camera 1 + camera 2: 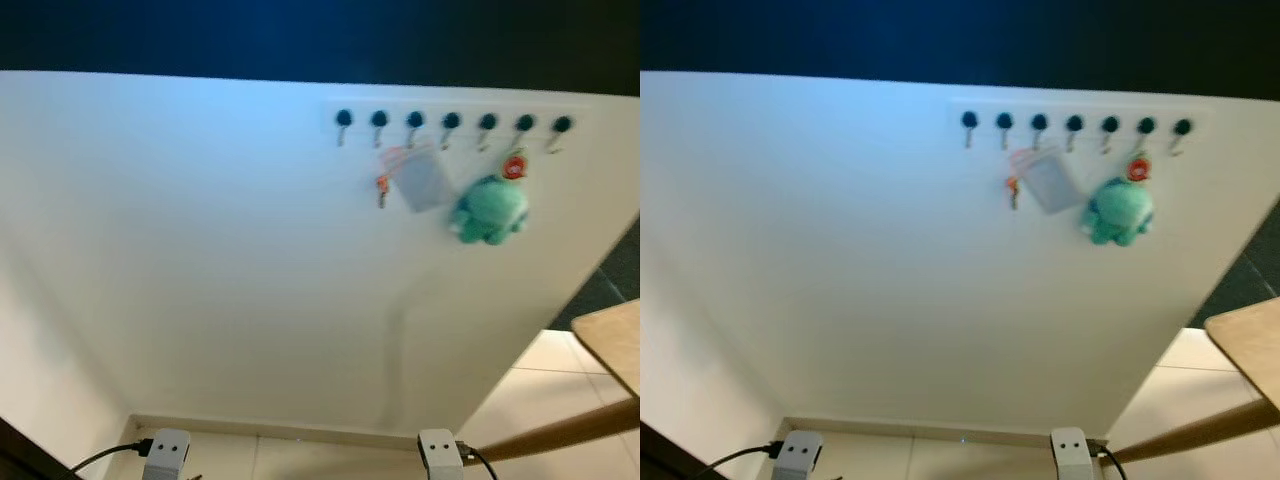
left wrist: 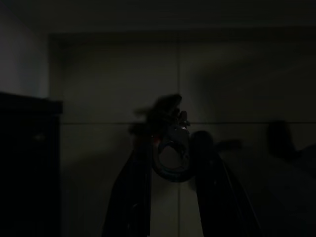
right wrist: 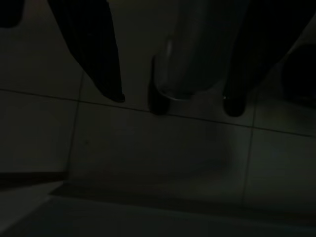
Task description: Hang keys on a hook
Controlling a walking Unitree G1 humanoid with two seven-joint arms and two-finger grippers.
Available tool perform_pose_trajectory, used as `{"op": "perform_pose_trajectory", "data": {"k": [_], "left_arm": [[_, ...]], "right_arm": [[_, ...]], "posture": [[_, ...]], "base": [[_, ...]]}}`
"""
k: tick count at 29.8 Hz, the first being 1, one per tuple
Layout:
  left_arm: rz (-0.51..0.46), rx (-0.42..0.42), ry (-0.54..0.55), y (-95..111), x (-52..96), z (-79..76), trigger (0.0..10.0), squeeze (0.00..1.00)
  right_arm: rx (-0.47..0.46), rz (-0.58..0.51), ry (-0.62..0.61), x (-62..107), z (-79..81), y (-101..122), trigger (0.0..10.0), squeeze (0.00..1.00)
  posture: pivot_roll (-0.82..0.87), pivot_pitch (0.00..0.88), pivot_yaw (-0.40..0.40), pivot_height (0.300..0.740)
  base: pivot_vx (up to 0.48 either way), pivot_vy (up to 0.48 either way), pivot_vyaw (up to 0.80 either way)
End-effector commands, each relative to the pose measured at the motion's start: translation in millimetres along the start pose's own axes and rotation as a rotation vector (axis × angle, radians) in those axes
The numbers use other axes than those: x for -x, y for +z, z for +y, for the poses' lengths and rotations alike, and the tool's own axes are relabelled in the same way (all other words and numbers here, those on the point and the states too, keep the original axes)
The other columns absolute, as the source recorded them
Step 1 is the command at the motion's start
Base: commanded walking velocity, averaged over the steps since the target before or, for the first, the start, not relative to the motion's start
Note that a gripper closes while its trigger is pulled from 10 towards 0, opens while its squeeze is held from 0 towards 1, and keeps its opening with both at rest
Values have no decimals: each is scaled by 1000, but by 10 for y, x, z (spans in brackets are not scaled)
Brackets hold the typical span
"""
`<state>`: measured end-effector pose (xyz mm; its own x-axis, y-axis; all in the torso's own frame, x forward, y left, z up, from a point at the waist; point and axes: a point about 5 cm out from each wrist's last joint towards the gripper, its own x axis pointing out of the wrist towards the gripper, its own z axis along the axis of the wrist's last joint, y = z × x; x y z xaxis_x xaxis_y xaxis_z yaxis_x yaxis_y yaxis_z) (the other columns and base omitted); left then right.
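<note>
1. Nearest the lens in the dim left wrist view, the key ring (image 2: pixel 170 158) sits pinched between the two black fingers of the left gripper (image 2: pixel 170 165), which is closed on it. A dark bunch above the ring is probably the keys (image 2: pixel 160 118), though it is too dark to be sure.
2. That gripper hangs low over tiled floor (image 2: pixel 237 89), so the keys are in hand but well apart from the row of hooks (image 1: pixel 450 122) high on the white wall (image 1: pixel 200 250).
3. My judgement is that the step in hand is carrying the keys up to the wall. Done well, the ring's open loop should face a bare hook, such as the leftmost hook (image 1: pixel 343 120), and be lowered over the tip before the fingers let go.
4. Some hooks are taken: a small clear pouch (image 1: pixel 423 180) with a little red tag (image 1: pixel 381 186), and a green plush toy (image 1: pixel 490 210).
5. The right gripper (image 3: pixel 173 98) hangs idle over the floor, fingers spread with nothing between them.
6. A wooden table edge (image 1: pixel 615 345) shows at the right.
</note>
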<state>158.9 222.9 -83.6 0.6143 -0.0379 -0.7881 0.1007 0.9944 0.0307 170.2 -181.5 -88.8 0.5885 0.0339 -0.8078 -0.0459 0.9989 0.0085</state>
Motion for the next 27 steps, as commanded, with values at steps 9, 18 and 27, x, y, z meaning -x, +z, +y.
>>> {"op": "perform_pose_trajectory", "data": {"k": [9,18,27], "left_arm": [[-3,-5,-7,-10,8,6,10000,0],[-11,-48,15,0,10,22,10000,0],[-34,-90,36,19,14,30,10000,0]], "right_arm": [[-4,4,-16,11,-35,-28,10000,0],[1,-3,-12,6,-22,-6,10000,0],[-6,-3,-2,5,-2,-12,10000,0]], "posture": [[47,33,7,740],[46,33,8,740],[39,34,13,740]], "base": [[0,-373,0],[0,0,0],[0,0,0]]}}
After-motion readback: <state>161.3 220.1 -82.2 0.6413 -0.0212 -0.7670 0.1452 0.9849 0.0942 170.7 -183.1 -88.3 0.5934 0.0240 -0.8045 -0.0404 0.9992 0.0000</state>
